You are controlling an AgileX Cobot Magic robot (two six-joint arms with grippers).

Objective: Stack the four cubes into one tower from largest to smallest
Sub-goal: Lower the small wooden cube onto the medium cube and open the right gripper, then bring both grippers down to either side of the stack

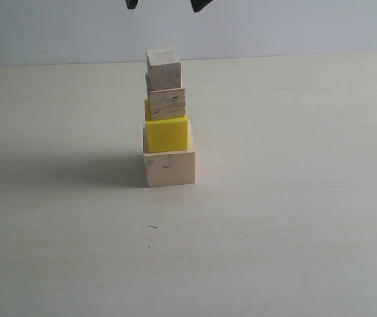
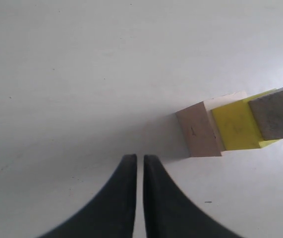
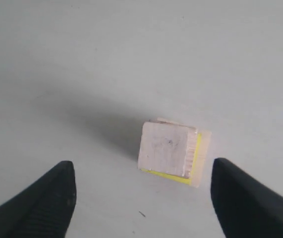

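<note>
Right gripper (image 3: pixel 143 167): poised directly over the tower (image 1: pixel 168 119) and pointing down at it, its two dark fingers spread wide on either side of the column's top face and touching nothing; in the exterior view only the two fingertips (image 1: pixel 201 4) show at the upper edge, above the stack. Left gripper (image 2: pixel 140 161): held off to the side above bare table (image 1: pixel 294 231), fingers pressed together with only a thin slit between them and nothing pinched; the tower's base lies near it but apart. Tower: a single upright column standing near the middle of the pale tabletop, four cubes resting one on another, each slightly turned or offset against the one below. Item one, the largest pale wood cube (image 1: pixel 170 169), sits on the table as the base; its front face bears a small dark mark (image 1: pixel 168 162), too small to read as writing. Item two, the bright yellow cube (image 1: pixel 168 135), rests on the base, set toward its front edge. Item three, the layered-grain plywood cube (image 1: pixel 167 102), rests on the yellow one. Item four, the smallest pale wood cube (image 1: pixel 163 68), crowns the stack, its top face square under the right wrist camera. A tiny dark speck (image 1: pixel 152 227) lies on the table in front of the tower.
</note>
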